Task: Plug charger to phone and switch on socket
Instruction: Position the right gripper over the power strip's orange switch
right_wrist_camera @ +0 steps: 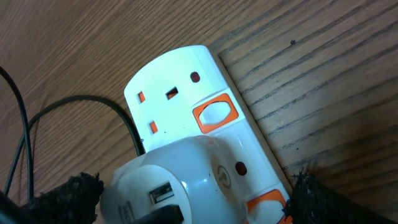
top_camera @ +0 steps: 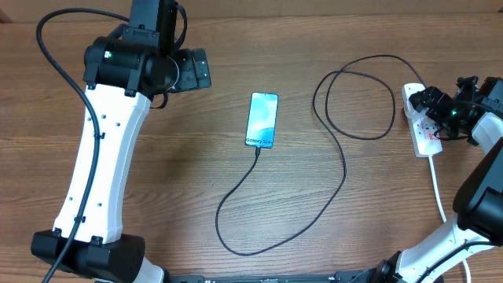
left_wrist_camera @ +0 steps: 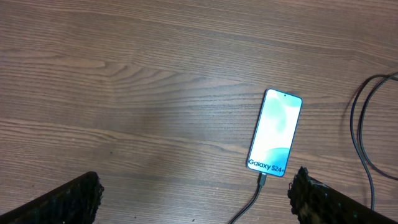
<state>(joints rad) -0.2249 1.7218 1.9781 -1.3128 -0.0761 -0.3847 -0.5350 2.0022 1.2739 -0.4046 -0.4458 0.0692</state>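
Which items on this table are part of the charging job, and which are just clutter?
Job: slim phone with lit light-blue screen; thin black charger cable; white power strip with orange-red switches; white USB adapter plugged into it.
Lying about: no stray items seen; only the strip's white cord and the wooden table.

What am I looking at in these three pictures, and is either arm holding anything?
Two white-and-black robot arms stand at a brown wooden table. One picture looks down from above; the other two come from cameras on each wrist. The left pincer is open and empty, its camera facing the slim lit light-blue phone. A thin black cable runs from the phone's lower end, looping to the white power strip with orange-rimmed switches. The right pincer, open and empty, hangs over that strip and its white adapter.
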